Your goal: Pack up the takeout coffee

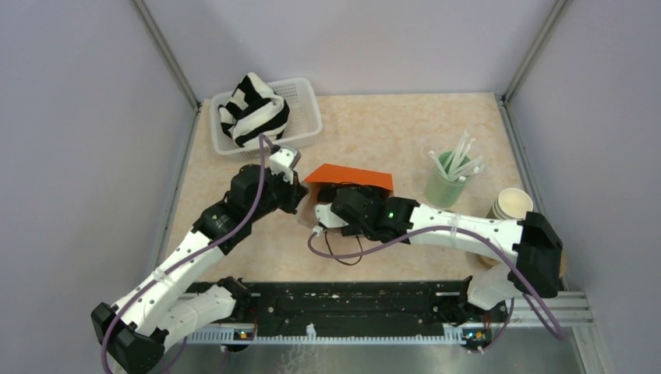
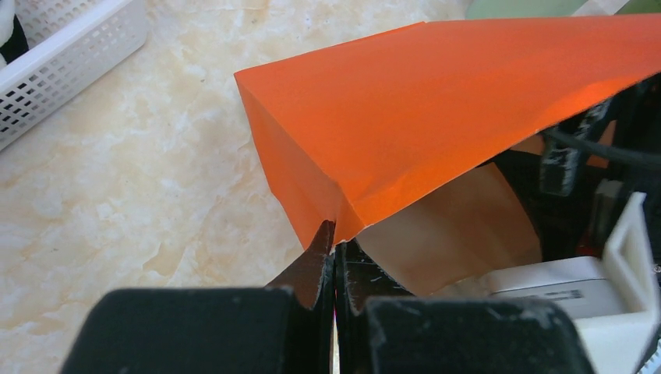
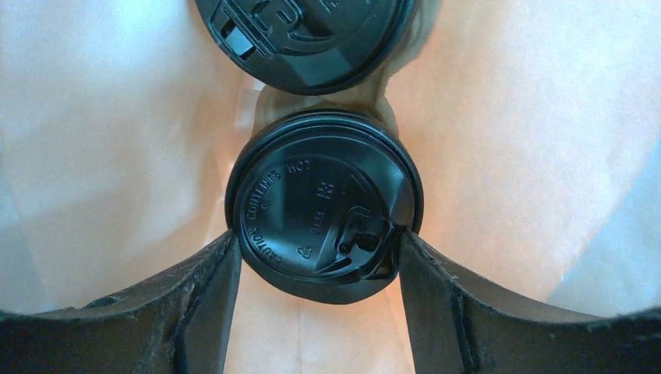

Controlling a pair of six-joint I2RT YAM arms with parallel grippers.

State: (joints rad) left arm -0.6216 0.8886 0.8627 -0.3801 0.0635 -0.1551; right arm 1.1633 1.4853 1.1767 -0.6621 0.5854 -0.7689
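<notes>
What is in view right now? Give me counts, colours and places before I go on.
orange paper bag: one, orange outside, brown inside, mid-table
nearer lid: one, black, inside the bag
farther lid: one, black, inside the bag, just beyond the nearer; whatever is beneath both lids is hidden
white basket: one, white, far left of the table
striped cloth: one, black and white, in the basket
mint tumbler: one, pale green, right of the bag
straws: several, white, standing in the tumbler
stacked cups: cream, count unclear, right edge
table: one, beige marble
left gripper: pinching the bag's edge
right gripper: inside the bag, fingers against both sides of the nearer lid
</notes>
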